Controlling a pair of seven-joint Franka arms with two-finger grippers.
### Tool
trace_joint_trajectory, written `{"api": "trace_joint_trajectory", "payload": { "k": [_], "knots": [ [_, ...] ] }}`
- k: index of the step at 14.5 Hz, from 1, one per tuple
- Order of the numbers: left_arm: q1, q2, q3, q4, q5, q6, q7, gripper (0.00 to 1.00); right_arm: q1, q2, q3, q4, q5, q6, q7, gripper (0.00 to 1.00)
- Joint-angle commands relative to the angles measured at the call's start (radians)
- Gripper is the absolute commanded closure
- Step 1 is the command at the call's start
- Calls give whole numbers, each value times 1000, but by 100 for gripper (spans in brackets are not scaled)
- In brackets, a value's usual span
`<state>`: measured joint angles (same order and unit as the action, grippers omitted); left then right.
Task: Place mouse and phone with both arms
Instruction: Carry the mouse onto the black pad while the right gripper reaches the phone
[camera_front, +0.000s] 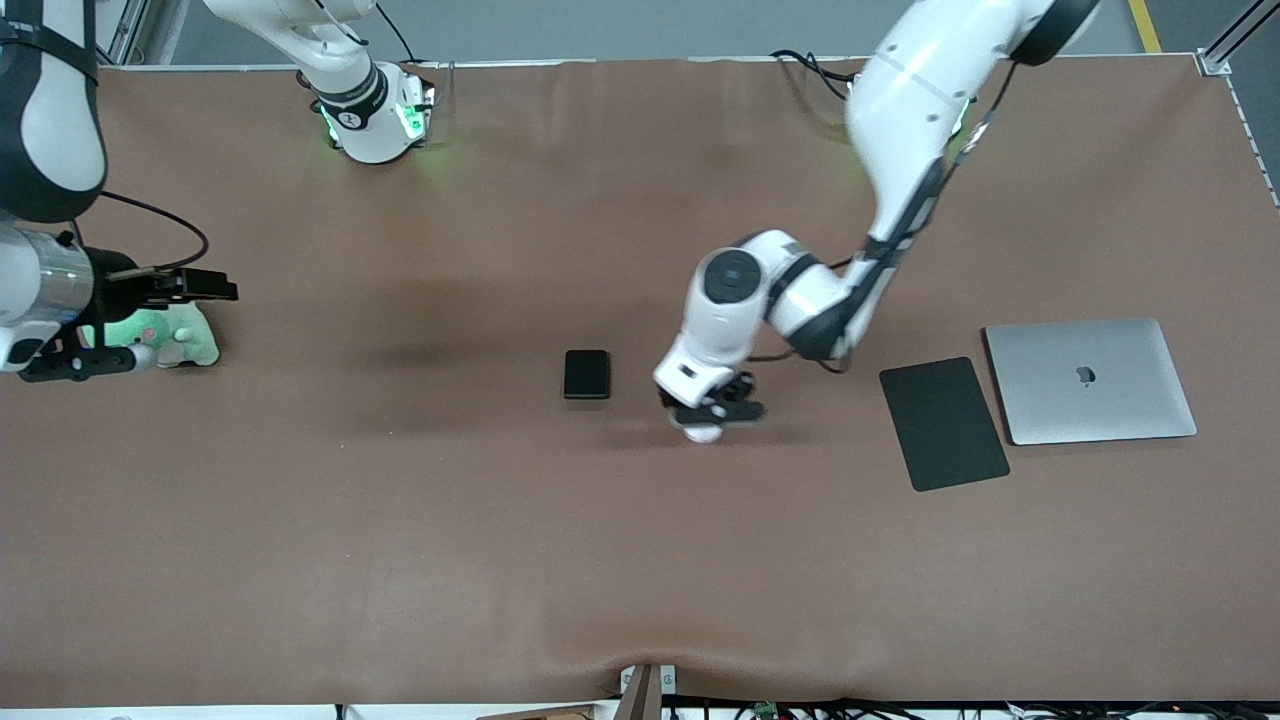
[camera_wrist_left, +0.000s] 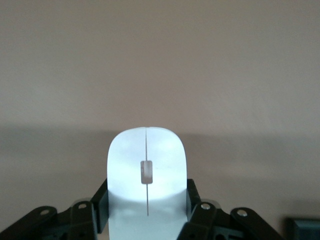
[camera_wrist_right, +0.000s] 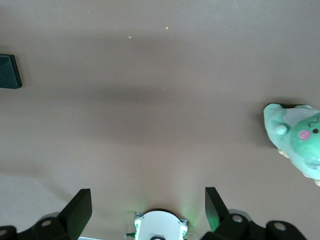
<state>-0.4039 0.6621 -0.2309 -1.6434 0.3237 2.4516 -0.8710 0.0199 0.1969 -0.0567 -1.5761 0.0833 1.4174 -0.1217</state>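
Left gripper (camera_front: 712, 412) pinches the mouse (camera_wrist_left: 147, 175) by its sides; lift level. Right gripper (camera_wrist_right: 147, 210) waits, spread, over bare table near a plush toy (camera_wrist_right: 296, 137).

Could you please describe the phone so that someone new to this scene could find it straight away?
Start at the silver laptop near the left arm's end of the table, pass the flat black mouse pad beside it, then the left tool gripping the white mouse. The phone lies just past it: a black slab much smaller than the pad.
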Motion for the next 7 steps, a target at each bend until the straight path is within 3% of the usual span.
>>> {"api": "trace_joint_trajectory", "payload": {
  "k": [1,4,7],
  "knots": [
    [115,-128,-15,-101,26,-83,91,100,28,1,18,-25,18,35,69,0],
    [247,-203,-16,-188,26,-103,246,100,52,21,18,-25,44,63,91,0],
    [397,-219,-18,-263,26,-91,416,100,80,38,20,-27,59,89,93,0]
  ]
}}
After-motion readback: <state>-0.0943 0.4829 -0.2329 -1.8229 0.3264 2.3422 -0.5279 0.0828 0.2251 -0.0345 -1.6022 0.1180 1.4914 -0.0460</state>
